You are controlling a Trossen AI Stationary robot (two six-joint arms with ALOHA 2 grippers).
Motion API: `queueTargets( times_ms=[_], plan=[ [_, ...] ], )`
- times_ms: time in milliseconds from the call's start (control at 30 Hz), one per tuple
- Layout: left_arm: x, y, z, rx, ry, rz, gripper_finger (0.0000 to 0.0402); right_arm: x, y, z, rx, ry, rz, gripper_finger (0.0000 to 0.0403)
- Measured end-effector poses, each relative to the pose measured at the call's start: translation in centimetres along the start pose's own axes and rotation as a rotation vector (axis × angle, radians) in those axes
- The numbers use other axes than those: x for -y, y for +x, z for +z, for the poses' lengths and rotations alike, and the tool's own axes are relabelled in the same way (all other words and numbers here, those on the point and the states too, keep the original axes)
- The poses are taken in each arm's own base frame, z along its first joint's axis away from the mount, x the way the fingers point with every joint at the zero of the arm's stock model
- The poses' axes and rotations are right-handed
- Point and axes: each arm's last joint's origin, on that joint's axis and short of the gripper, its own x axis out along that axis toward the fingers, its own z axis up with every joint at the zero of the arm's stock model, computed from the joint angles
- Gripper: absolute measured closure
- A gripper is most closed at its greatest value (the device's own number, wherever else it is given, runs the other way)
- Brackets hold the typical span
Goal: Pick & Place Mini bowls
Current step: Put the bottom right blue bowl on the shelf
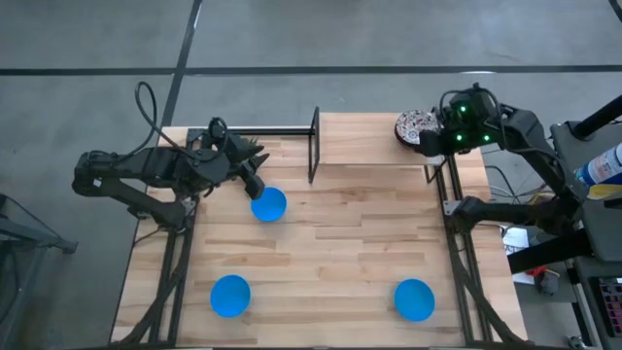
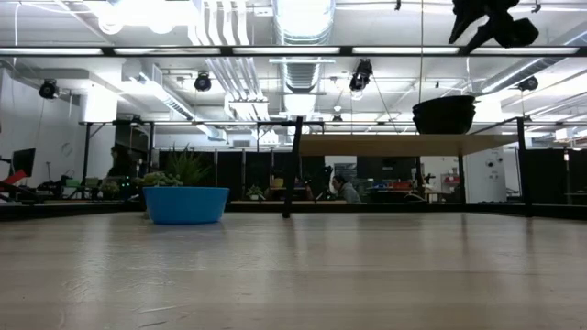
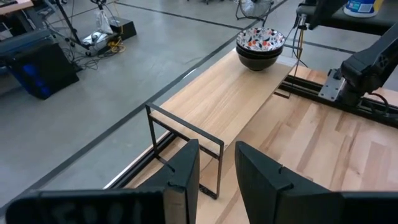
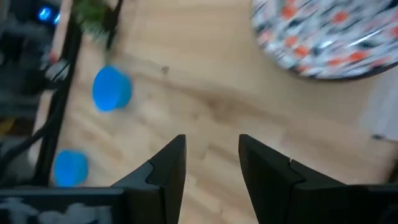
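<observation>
Three plain blue mini bowls stand on their bases on the table [image 1: 330,243]: one [image 1: 269,205] toward the far left, one [image 1: 230,295] near left, one [image 1: 415,298] near right. Floral bowls sit nested in a stack [image 3: 260,43] on the raised wooden shelf [image 3: 217,93], its right end; the top one shows its red-patterned inside [image 4: 329,34]. My left gripper [image 1: 255,180] is open, just beyond the far-left blue bowl, touching nothing. My right gripper [image 1: 431,144] is open, raised above and beside the floral stack [image 2: 444,115], clear of it.
The shelf rests on a thin black metal frame [image 1: 313,146] along the table's far edge. A small green plant [image 2: 174,172] stands behind the far-left blue bowl [image 2: 186,203]. Black rails [image 1: 452,204] run along the table's right side. The table's middle is bare wood.
</observation>
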Motion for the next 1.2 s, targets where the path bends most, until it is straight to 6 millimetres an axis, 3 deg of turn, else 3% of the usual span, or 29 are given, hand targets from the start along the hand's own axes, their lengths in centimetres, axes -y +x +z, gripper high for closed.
queueTargets(
  times_ms=[267,700,933,1200],
  plan=[
    [0.0,0.0,0.0,-0.004,-0.029,-0.013,0.0305,-3.0,1.4,-2.7,-0.214,-0.116,0.102,0.0268],
    [0.1,0.0,0.0,-0.014,-0.041,-0.038,0.0305,-8.9,6.5,-10.4,-0.609,-0.472,0.047,0.0269],
    [0.1,0.0,0.0,-0.014,-0.052,-0.038,0.0305,-10.5,8.5,-14.9,-0.738,-0.625,-0.026,0.0272],
    [0.2,0.0,0.0,-0.021,-0.054,-0.056,0.0305,-10.9,9.8,-19.6,-0.827,-0.773,-0.128,0.0273]
  ],
)
